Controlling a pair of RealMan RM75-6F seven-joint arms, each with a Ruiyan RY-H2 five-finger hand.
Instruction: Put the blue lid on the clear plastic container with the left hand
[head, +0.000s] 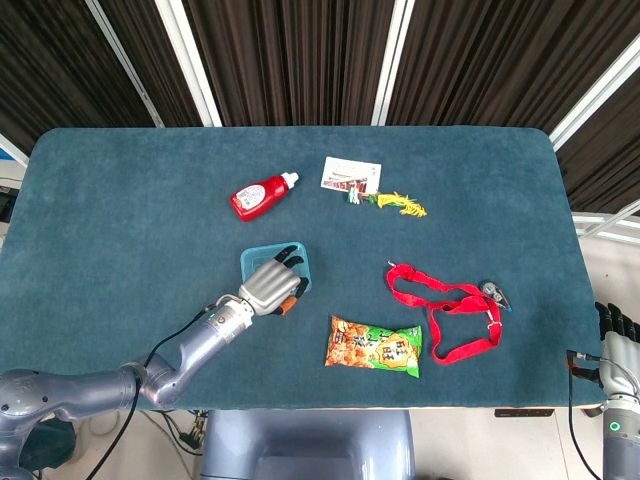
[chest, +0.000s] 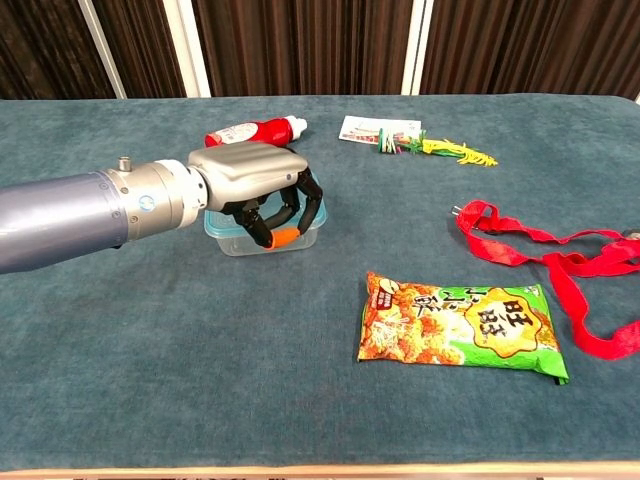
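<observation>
Fingers (chest: 300, 205) of the left hand (chest: 255, 185) curl downward over the blue lid (head: 258, 262), which sits on top of the clear plastic container (chest: 228, 235); the dark fingertips and one orange-tipped digit hang at the container's near-right edge. Whether they actually press the lid or only hover against it cannot be told from either view. The silver left forearm (chest: 70, 215) reaches toward the container from the table's near-left edge.

Everything else lies on the teal felt-covered table (head: 120, 200) and is placed relative to the container. Beyond it, toward the far edge, lies the red squeeze bottle with a white cap (head: 262, 195), on its side. Further beyond and to the right rests a small white printed card (head: 350, 174), with a yellow and green tasselled ornament (head: 395, 203) just beside the card. To the container's near right lies the orange and green snack packet (head: 374, 347), flat on the felt. Well to the right, a red fabric strap (head: 445, 315) is looped loosely, a small metal clip (head: 492, 292) at its far-right end.

Off the table's near-right corner, the right hand (head: 615, 330) shows its dark fingers, silver back and wrist, and is open and still.
</observation>
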